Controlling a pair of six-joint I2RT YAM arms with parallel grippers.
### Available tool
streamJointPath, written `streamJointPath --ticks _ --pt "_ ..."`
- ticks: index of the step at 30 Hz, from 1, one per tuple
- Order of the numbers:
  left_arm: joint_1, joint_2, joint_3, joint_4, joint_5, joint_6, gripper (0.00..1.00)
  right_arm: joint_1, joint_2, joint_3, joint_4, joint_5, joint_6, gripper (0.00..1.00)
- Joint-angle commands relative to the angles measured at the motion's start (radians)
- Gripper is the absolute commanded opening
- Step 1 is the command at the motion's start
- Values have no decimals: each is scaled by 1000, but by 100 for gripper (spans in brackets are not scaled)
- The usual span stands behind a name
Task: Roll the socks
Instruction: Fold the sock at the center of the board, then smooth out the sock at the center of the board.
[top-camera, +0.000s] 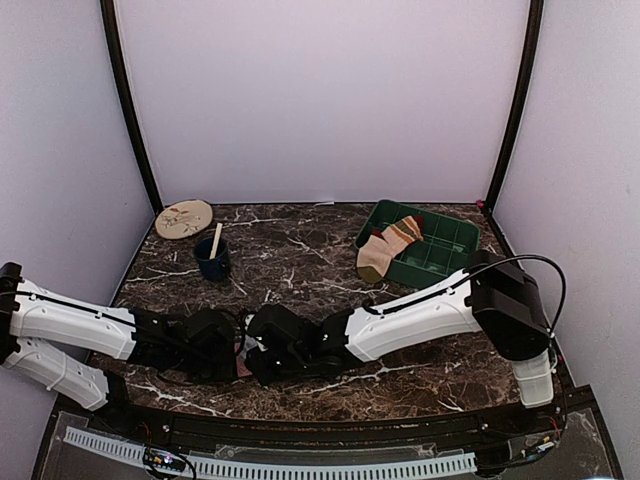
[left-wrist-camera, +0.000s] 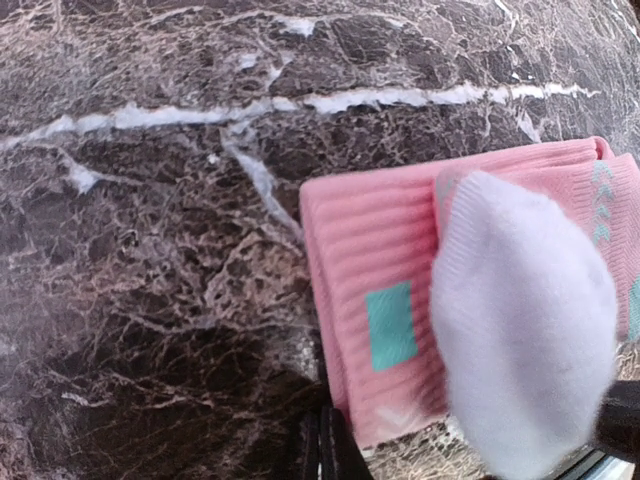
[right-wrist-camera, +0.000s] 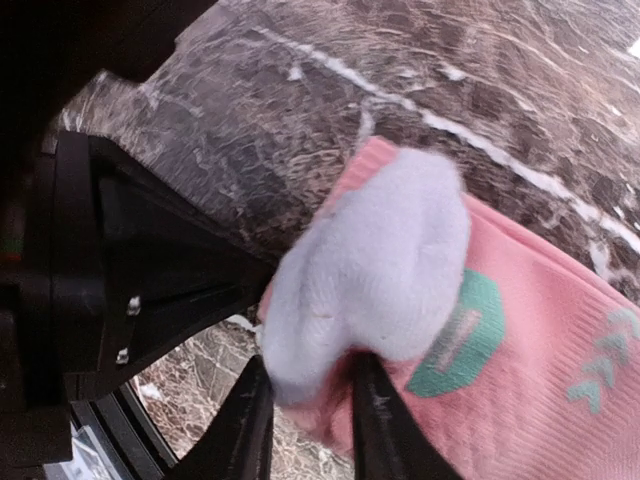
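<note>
Your left gripper (top-camera: 238, 358), fingers pressed together, and right gripper (right-wrist-camera: 310, 420), fingers opening at the pale toe, have the pink sock (left-wrist-camera: 400, 290) partly folded; the striped sock (top-camera: 388, 247) waits untouched on the green tray (top-camera: 440, 255)

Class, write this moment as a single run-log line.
left gripper: shut on pink sock | right gripper: opening at its pale toe | striped sock: draped over green tray

Striped sock (top-camera: 386, 247) on tray (top-camera: 445, 250) rim
</note>
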Motion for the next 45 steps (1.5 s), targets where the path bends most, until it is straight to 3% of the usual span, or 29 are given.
streamJointPath --ticks 1,6,17,29,36,45 --pt "-2 -31 -24 -17 0 -14 6 11 21 7 87 -53 1 30" --pt "-2 -38 -29 -16 -2 -21 6 9 17 -6 110 -77 -2 42" --pt "-2 -97 -5 -86 -43 -30 7 0 -73 -88 137 -45 -7 45" --pt "0 -177 162 -249 -106 26 18 -15 -219 -181 145 28 -15 49" --pt "7 -87 282 -240 -71 125 23 -71 -297 -288 131 108 33 51" --pt "11 113 354 -152 14 215 23 -124 -320 -389 142 119 56 65"
